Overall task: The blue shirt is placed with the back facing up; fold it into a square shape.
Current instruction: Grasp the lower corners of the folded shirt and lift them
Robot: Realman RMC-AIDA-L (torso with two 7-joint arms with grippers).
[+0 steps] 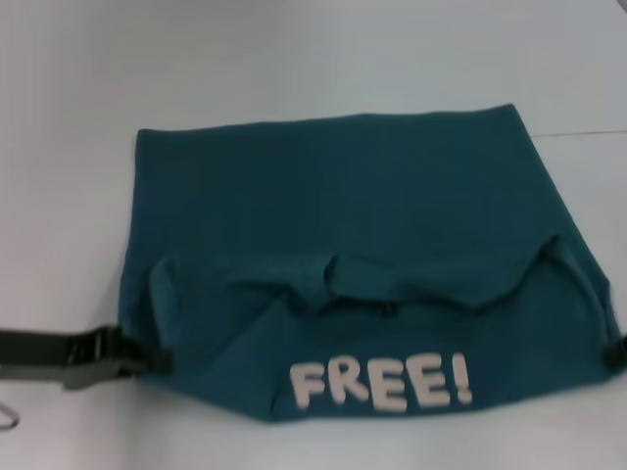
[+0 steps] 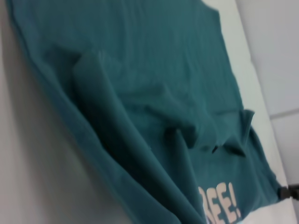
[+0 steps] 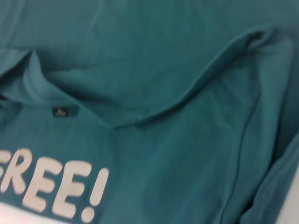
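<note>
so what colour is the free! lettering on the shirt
White, on the dark teal-blue shirt; the lettering shows whole and best in the head view.

Pale, plain white tabletop (image 1: 313, 59)

The blue shirt (image 1: 333, 196) lies spread between the left hand (image 1: 147, 360) and right hand (image 1: 615, 351), near part folded over (white "FREE!" showing).

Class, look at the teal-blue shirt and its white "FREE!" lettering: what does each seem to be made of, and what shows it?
The teal-blue shirt looks like soft matte knit fabric, probably cotton: it drapes and creases loosely. The white "FREE!" lettering looks like a flat opaque print lying on the cloth, though its exact kind is unclear.
</note>
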